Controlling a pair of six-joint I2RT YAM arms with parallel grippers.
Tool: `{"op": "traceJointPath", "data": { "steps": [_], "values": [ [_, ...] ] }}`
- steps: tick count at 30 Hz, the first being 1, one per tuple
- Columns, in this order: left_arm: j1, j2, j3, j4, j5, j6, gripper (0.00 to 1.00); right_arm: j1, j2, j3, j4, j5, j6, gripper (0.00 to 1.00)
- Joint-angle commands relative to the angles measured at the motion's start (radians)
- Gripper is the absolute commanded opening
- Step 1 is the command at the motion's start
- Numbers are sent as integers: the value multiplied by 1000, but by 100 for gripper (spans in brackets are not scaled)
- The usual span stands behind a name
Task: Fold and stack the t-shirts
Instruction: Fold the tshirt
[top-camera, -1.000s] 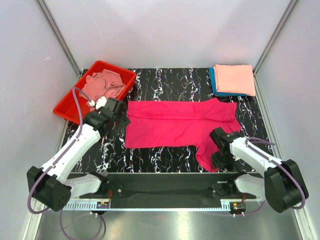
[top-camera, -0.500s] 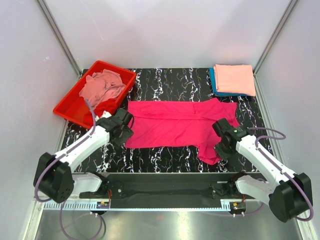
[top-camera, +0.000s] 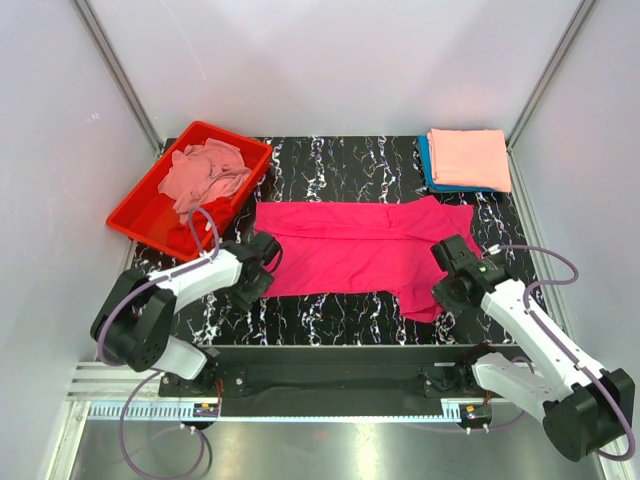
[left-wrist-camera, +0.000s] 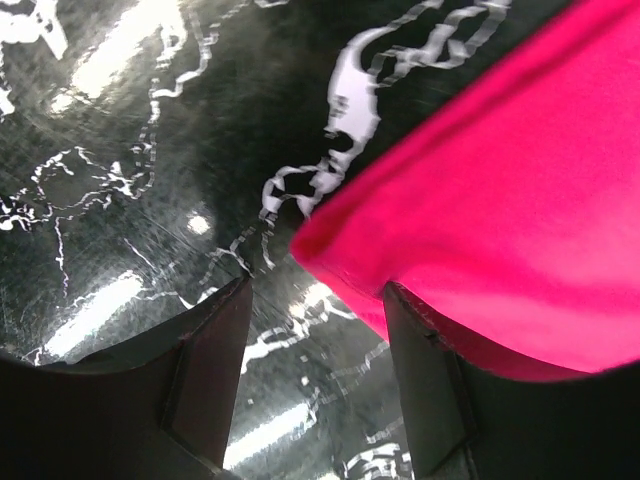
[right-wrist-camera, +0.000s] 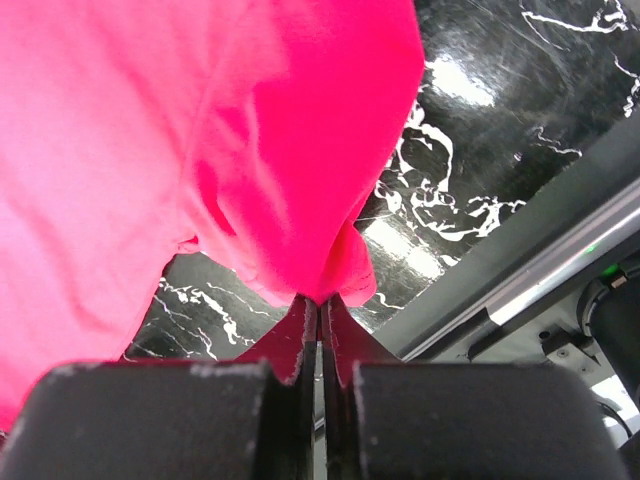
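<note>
My right gripper (right-wrist-camera: 320, 300) pinches the near edge of the magenta t-shirt (top-camera: 350, 245) spread flat, my left gripper (left-wrist-camera: 318, 292) gapes at its near-left corner, and I should seat that corner deep before closing, then fold evenly away toward the far-right stack (top-camera: 468, 158).

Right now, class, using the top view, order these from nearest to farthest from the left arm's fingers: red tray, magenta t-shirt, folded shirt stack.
1. Magenta t-shirt, its near-left corner right at the left fingers.
2. Red tray, back left.
3. Folded shirt stack, far right corner.
</note>
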Motion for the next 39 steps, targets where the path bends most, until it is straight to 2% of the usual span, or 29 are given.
{"op": "traceJointPath", "data": {
  "steps": [1, 3, 6, 7, 8, 11, 16, 22, 32, 39],
  "values": [
    [-2, 30, -7, 47, -16, -67, 59, 8, -23, 30, 9, 55, -30, 0],
    [-2, 58, -1, 41, -13, -74, 56, 8, -32, 32, 2, 71, -33, 0],
    [0, 62, 4, 32, -15, -77, 39, 8, -38, 41, -9, 103, -44, 0],
    [-2, 58, 4, 27, -19, -77, 33, 8, -40, 47, -12, 112, -45, 0],
    [-2, 53, 8, 21, -24, -78, 17, 9, -38, 52, -14, 130, -53, 0],
    [-2, 7, 19, -11, -45, -86, 0, 8, -24, 76, -2, 170, -76, 0],
    [0, -18, 66, -13, -70, -66, 0, 8, 42, 121, 57, 216, -122, 0],
    [4, 45, 200, -106, -108, -46, 0, 8, 126, 176, 109, 267, -191, 0],
    [58, 120, 295, -160, -136, -38, 0, 0, 230, 285, 132, 396, -318, 0],
    [111, 171, 390, -182, -165, -11, 0, -77, 284, 313, 233, 361, -428, 0]
  ]
}}
